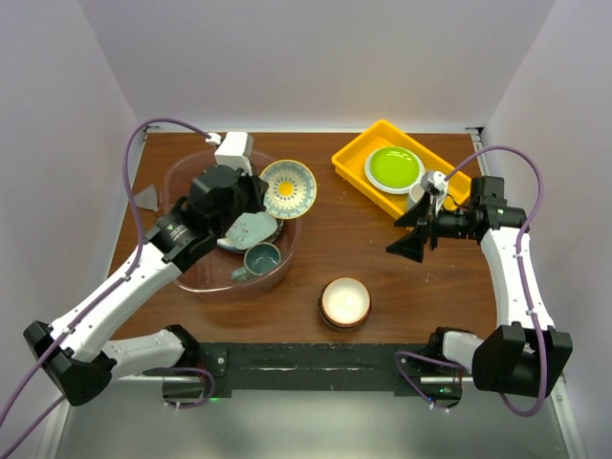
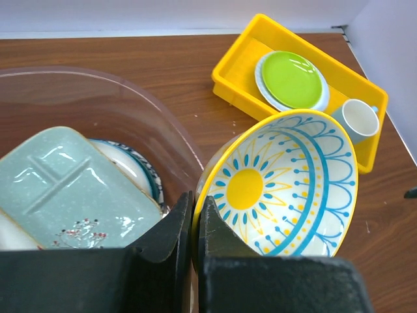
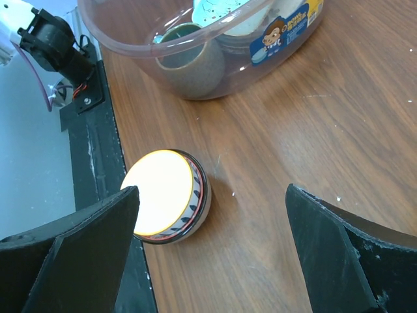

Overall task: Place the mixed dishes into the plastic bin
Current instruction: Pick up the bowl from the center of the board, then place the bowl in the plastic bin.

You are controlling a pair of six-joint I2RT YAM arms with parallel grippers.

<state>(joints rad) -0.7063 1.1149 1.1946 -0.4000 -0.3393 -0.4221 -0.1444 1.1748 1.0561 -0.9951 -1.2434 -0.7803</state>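
L fingers (image 2: 163,251) clamped on rim of sun-pattern plate (image 2: 287,182), tilted at bin's (image 2: 98,88) 2 o'clock edge. R fingers (image 3: 85,251) wide apart above bare bench, beyond and right of small bowl (image 3: 163,192) at 4 o'clock of bin.

The table (image 1: 354,229) is brown wood grain, smooth and fairly matt. The plastic bin (image 2: 124,104) is clear, glossy plastic. The yellow tray (image 2: 231,81) is shiny plastic too. The sun-patterned plate (image 2: 287,189) and mint dish (image 2: 58,182) look like glossy glazed ceramic, the dish faintly speckled.
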